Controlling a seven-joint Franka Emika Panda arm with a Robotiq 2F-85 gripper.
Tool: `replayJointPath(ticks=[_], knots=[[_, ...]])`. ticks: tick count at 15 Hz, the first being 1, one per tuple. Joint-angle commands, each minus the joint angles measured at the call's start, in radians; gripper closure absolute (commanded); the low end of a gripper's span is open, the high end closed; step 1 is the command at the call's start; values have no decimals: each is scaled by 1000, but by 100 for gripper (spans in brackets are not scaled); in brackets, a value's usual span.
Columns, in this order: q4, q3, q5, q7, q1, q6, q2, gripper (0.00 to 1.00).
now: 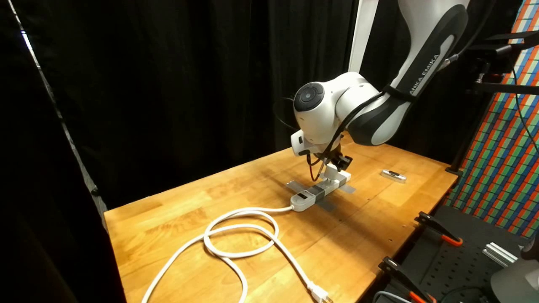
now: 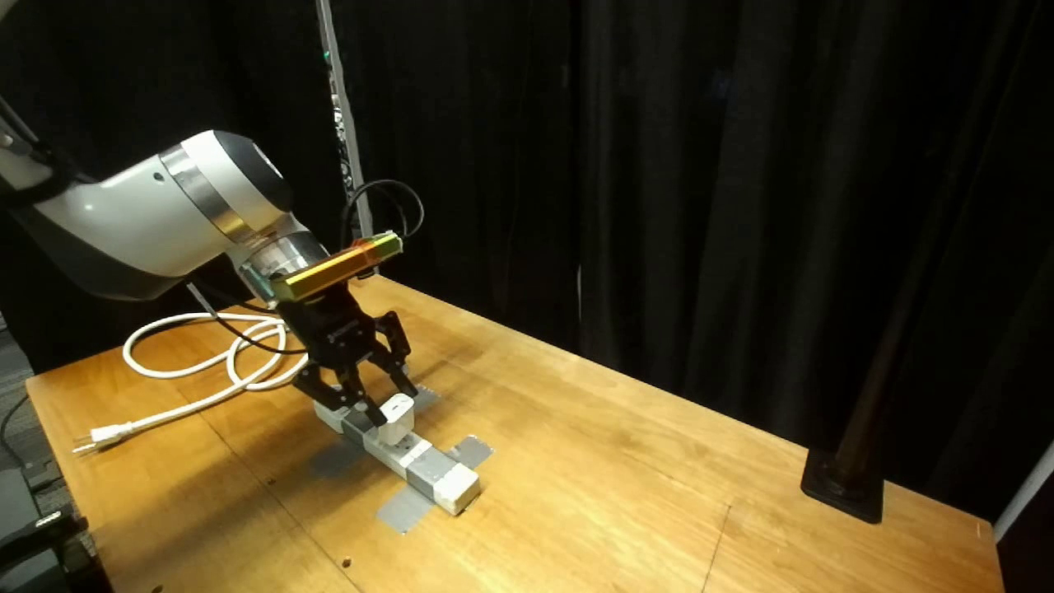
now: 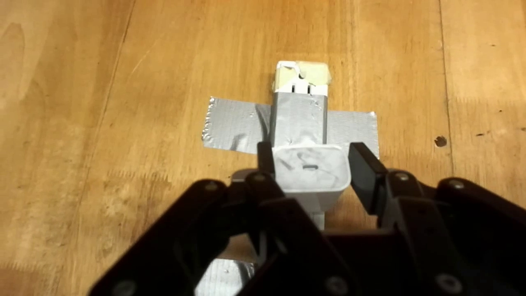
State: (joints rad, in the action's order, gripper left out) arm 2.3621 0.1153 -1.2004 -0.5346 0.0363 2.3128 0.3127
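A white block-shaped charger (image 1: 332, 173) stands on a white power strip (image 1: 304, 201) in both exterior views. Its top face, with a small slot, shows in the wrist view (image 3: 312, 169). The strip (image 2: 458, 487) is held to the table by grey tape. My gripper (image 2: 396, 407) is tilted over the strip, its black fingers on two sides of the charger. In the wrist view my gripper (image 3: 311, 158) has the left finger at the charger's left edge, touching or nearly so. A narrow gap shows by the right finger. The charger's lower part is partly hidden.
A white cable (image 1: 242, 254) lies looped on the wooden table, ending in a plug (image 2: 109, 433). A small pale device (image 1: 393, 176) lies near the far end. Clamps (image 1: 438, 229) grip the table edge. A black stand base (image 2: 841, 487) stands at a corner. Dark curtains hang behind.
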Motion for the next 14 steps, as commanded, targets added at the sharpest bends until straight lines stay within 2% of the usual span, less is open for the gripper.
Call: replayJointPath(ticks=[1, 14], knots=[[4, -6, -23, 31, 4, 16, -16, 77], [-21, -20, -22, 38, -3, 25, 22, 77]])
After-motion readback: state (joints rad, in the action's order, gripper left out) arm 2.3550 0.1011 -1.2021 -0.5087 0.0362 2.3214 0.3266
